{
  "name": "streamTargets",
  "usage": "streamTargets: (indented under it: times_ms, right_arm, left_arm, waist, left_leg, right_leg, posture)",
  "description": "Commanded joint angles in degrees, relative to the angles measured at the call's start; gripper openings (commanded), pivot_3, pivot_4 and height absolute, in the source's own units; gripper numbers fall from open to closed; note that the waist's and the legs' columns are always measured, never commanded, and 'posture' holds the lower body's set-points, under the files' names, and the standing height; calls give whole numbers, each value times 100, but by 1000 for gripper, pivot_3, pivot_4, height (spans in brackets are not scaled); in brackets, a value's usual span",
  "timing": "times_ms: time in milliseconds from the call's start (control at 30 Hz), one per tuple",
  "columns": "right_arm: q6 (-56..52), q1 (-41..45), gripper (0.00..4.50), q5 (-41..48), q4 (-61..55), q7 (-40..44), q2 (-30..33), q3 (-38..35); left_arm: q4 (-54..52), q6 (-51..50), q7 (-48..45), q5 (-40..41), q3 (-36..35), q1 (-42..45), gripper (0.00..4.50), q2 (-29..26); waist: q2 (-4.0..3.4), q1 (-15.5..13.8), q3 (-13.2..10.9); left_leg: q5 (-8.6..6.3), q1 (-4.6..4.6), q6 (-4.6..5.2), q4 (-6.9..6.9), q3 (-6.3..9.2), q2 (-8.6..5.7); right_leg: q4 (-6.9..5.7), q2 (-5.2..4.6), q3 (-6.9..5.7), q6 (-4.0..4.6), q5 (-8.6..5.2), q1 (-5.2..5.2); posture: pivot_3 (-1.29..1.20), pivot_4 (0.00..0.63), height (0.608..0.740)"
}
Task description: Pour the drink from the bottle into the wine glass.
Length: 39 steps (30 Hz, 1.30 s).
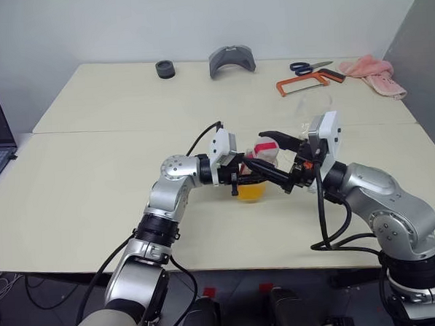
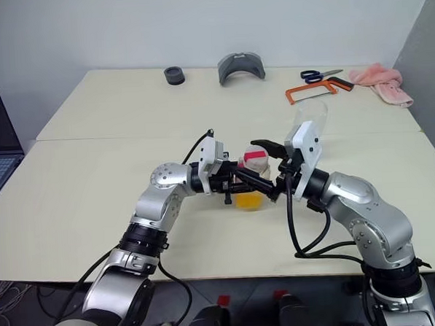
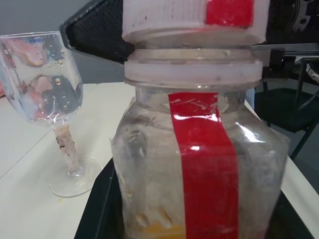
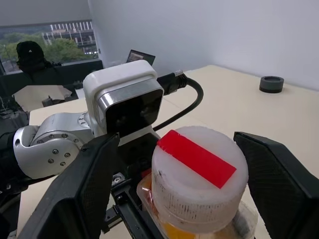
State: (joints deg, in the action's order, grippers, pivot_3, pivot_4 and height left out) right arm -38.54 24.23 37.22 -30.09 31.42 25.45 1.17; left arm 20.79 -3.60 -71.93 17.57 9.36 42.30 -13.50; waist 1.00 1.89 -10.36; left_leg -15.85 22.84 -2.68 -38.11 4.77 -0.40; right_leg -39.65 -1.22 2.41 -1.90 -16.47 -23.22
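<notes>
2 end effectors meet mid-surface: left end effector (image 1: pixel 242 178) clamps the bottle (image 1: pixel 256 177), right end effector (image 4: pixel 179 164) spread around its cap (image 4: pixel 199 177). Cap on, wine glass (image 3: pixel 47 94) empty; pouring remains.

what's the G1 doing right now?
Uncapping, by the look of it. The left gripper holds the bottle of orange drink above the table. The right gripper sits open around the white cap, which is on. The wine glass stands beside it, empty.
</notes>
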Motion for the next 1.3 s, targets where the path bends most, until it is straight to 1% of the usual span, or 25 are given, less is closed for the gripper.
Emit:
streamTargets:
  times_ms: [33, 233, 333, 367, 400, 433, 467, 500, 600, 667, 800, 900, 1100, 1300]
  right_arm:
    - [46, 109, 3945, 91, -103, -44, -25, -159]
    - [42, 103, 3945, 214, -63, -83, -73, -285]
    - [22, 113, 3399, 352, -41, -126, -142, -384]
    - [13, 115, 3091, 378, -40, -115, -141, -393]
    - [4, 117, 2626, 405, -40, -111, -138, -397]
    - [-4, 117, 2429, 421, -40, -108, -132, -395]
    - [-4, 110, 2022, 416, -50, -90, -108, -376]
    - [3, 103, 1836, 398, -60, -78, -82, -353]
    - [66, 94, 1840, 275, -83, -30, 2, -267]
    - [211, 105, 1840, 27, -102, 15, 95, -152]
    - [858, 192, 1840, -857, -86, 138, 393, 185]
    - [979, 183, 1768, -957, -92, 178, 392, 227]
    - [376, 186, 1755, 205, -130, -111, -85, -460]
    - [7, 117, 1732, 866, -373, -260, 7, -879]
  left_arm:
    - [-282, 12, 10, 65, 6, 17, 1573, 14]
    - [-284, 13, 17, 65, 5, 16, 1573, 17]
    - [-288, 12, 19, 64, 6, 11, 1572, 16]
    - [-289, 10, 19, 64, 6, 10, 1572, 16]
    - [-290, 9, 19, 64, 7, 9, 1572, 16]
    - [-291, 10, 19, 63, 7, 8, 1572, 15]
    - [-293, 11, 22, 63, 7, 7, 1572, 16]
    - [-296, 11, 24, 63, 7, 4, 1572, 17]
    - [-303, 12, 27, 66, 5, -3, 1568, 16]
    - [-312, 12, 31, 67, 5, -13, 1564, 16]
    - [-346, 12, 70, 61, 5, -47, 1562, 30]
    - [-382, 4, 97, 62, 14, -79, 1559, 35]
    - [-418, -8, 164, 86, -12, -109, 1559, 69]
    - [-460, -67, 251, 124, -50, -140, 1559, 105]
  waist:
    - [0, 0, 0]
    - [0, 0, 0]
    - [0, 0, 0]
    - [0, 0, 0]
    - [0, 0, 0]
    - [0, 0, 0]
    - [0, 0, 0]
    - [0, 0, 0]
    - [0, 0, 0]
    - [0, 0, 0]
    - [0, 1, 0]
    - [0, 0, 0]
    - [0, -2, 0]
    - [0, -1, 0]
  left_leg:
    - [0, 0, 0, 0, 0, 0]
    - [0, 0, 0, 0, 0, 0]
    - [0, 0, 0, 0, 0, 0]
    - [0, 0, 0, 0, 0, 0]
    - [0, 0, 0, 0, 0, 0]
    - [0, 0, 0, 0, 0, 0]
    - [0, 0, 0, 0, 0, 0]
    - [0, 0, 0, 0, 0, 0]
    - [0, 0, 0, 0, 0, 0]
    - [0, 0, 0, 0, -1, 0]
    - [0, 0, 0, 0, -2, -2]
    - [0, 1, 0, 0, -2, -2]
    - [1, 1, -1, 0, 3, 5]
    - [0, 0, 0, 0, 3, 3]
  right_leg:
    - [0, 0, 0, 0, 0, 0]
    - [0, 0, 0, 0, 0, 0]
    - [0, 0, 0, 0, 0, 0]
    - [0, 0, 0, 0, 0, 0]
    - [0, 0, 0, 0, 0, 0]
    - [0, 0, 0, 0, 0, 0]
    - [0, 0, 0, 0, 0, 0]
    - [0, 0, 0, 0, 0, 0]
    - [0, 0, 1, 0, 0, 0]
    - [0, 0, 0, 0, 0, 0]
    - [0, 0, 0, 0, 0, 0]
    - [1, 1, -2, 0, 0, 0]
    - [0, -1, 0, 0, 0, 0]
    - [-1, -4, 1, 0, 0, 0]
  posture:
    - [0, 150, 740]
    - [0, 150, 740]
    - [0, 150, 740]
    - [0, 150, 740]
    - [0, 150, 740]
    - [0, 150, 740]
    - [0, 150, 740]
    - [0, 150, 740]
    - [0, 150, 740]
    - [0, 150, 740]
    - [0, 150, 740]
    - [0, 150, 740]
    - [0, 150, 740]
    - [0, 150, 740]
